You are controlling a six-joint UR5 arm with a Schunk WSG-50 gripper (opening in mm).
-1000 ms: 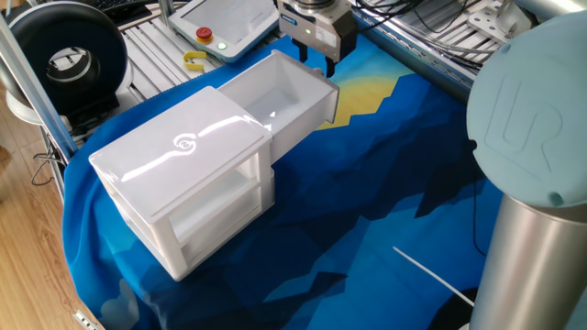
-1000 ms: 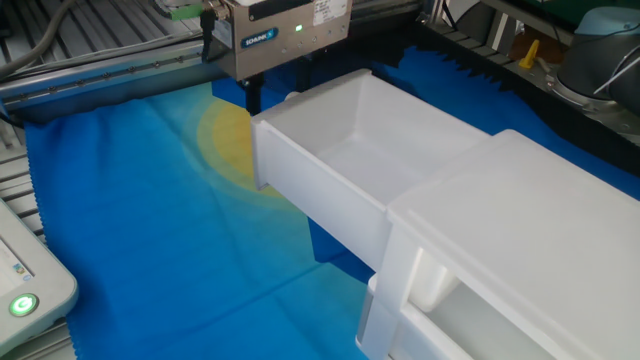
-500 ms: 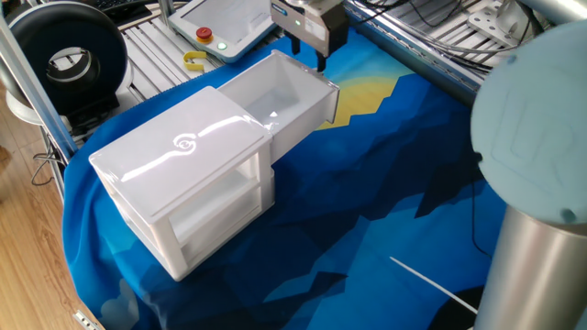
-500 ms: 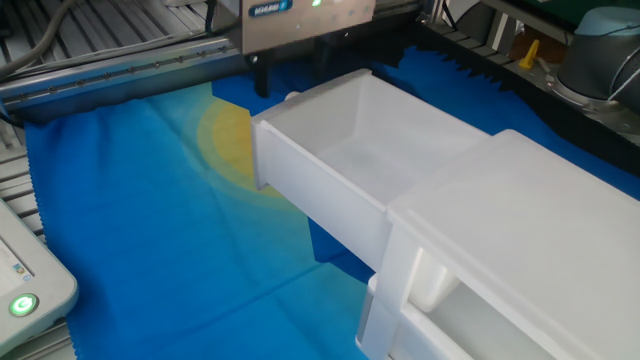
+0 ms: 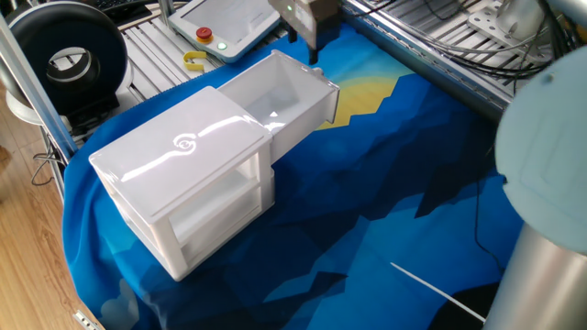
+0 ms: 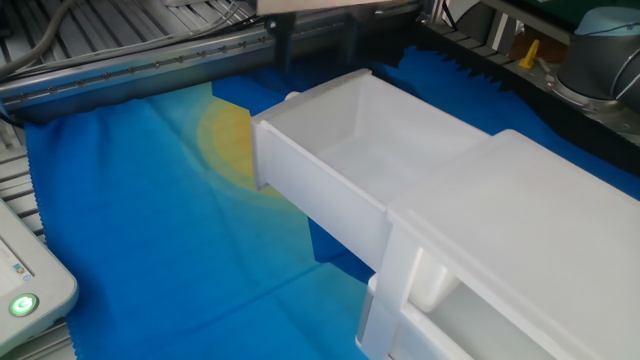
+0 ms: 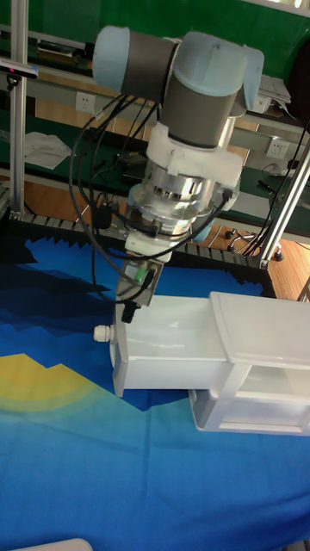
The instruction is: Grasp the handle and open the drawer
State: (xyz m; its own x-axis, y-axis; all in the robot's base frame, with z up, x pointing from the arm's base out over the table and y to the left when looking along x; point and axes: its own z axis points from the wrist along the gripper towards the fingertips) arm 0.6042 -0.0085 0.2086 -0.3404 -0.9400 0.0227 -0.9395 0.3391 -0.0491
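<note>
A blue cloth covers the surface (image 5: 385,220). The drawer (image 5: 280,96) stands pulled well out of the white cabinet (image 5: 183,174), so the opening looks done. The gripper (image 7: 129,308) hangs above the handle (image 7: 104,332), apart from it; its fingers are spread.

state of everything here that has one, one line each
drawer: pulled out of the cabinet, nothing inside
handle: free, nothing gripping it
gripper: raised above the drawer front, holding nothing; open
cabinet: lower compartment open-sided
green light: lit
</note>
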